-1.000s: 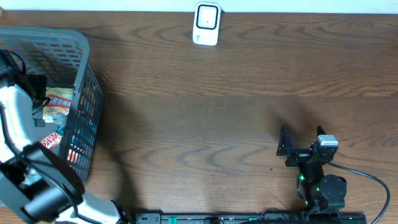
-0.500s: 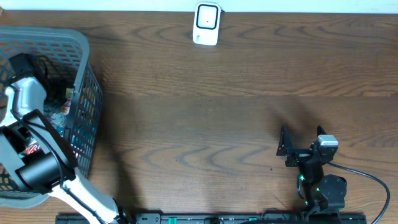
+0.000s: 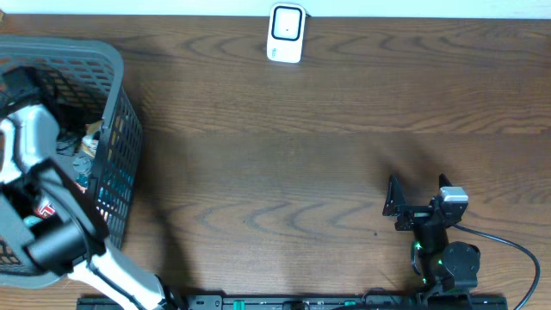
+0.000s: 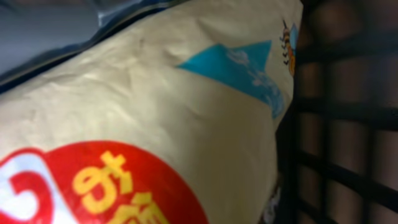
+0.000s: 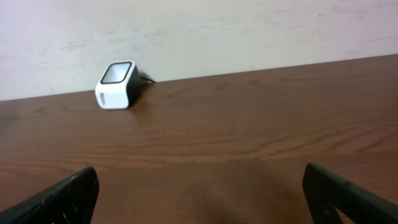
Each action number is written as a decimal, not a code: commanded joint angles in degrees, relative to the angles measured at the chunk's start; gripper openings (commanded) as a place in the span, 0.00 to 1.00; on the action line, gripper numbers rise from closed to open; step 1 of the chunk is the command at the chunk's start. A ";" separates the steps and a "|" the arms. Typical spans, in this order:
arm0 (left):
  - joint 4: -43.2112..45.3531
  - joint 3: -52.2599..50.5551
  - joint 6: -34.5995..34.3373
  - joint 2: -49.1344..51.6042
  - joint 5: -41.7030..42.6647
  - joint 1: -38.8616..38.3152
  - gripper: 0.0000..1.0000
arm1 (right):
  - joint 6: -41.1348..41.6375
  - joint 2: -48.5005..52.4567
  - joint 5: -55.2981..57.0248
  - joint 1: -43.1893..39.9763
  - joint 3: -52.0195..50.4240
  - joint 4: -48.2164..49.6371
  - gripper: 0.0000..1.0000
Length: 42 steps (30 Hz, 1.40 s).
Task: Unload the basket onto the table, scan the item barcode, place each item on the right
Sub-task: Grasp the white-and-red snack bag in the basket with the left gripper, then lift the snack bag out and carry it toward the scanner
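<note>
Left pincer (image 3: 21,86) is pressed together inside the basket (image 3: 120,103), with the packet (image 4: 155,124) right against it; I cannot confirm a hold. Step: pickup. Next I lift clear, then carry to the scanner (image 3: 286,33), far across the counter, barcode facing it.

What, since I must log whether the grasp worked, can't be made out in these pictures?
Barcode: none shows; the left wrist view has only part of the packet, close, blurred and cut off by the edges.
Left tool: outside its own wrist view; overhead, the left arm and the basket hide it, so any grip on the packet is unseen.
Other basket items: overhead, too small and covered by the arm.
</note>
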 commanded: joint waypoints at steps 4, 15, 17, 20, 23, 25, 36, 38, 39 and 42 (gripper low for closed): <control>0.98 1.16 2.16 -21.42 -0.31 5.42 0.07 | -0.85 0.02 0.24 0.17 -0.09 -0.22 0.99; 0.98 1.11 2.21 -39.78 23.34 1.46 0.07 | -0.85 0.02 0.24 0.17 -0.09 -0.22 0.99; 0.94 1.11 4.28 -40.24 26.95 -2.86 0.07 | -0.87 0.02 0.24 0.17 -0.09 -0.22 0.99; 0.09 0.81 10.29 -39.63 27.93 -12.72 0.07 | -0.85 0.02 0.24 0.17 -0.09 -0.22 0.99; -0.13 -0.28 19.19 -36.22 27.67 -27.50 0.07 | -0.85 0.02 0.24 0.17 -0.09 -0.22 0.99; -0.50 -0.55 23.39 -33.57 27.67 -34.21 0.07 | -0.85 0.02 0.24 0.17 -0.09 -0.22 0.99; -6.64 -0.68 25.97 -14.71 18.60 -55.65 0.07 | -0.87 0.02 0.24 0.17 -0.09 -0.22 0.99; -6.78 -0.68 25.99 -12.17 18.60 -57.13 0.07 | -0.87 0.02 0.24 0.17 -0.09 -0.22 0.99; -6.60 -0.68 25.97 -10.80 18.60 -57.77 0.07 | -0.87 0.02 0.24 0.17 -0.09 -0.22 0.99; -5.53 -0.68 25.75 -6.16 18.60 -59.98 0.08 | -0.85 0.02 0.24 0.17 -0.09 -0.22 0.99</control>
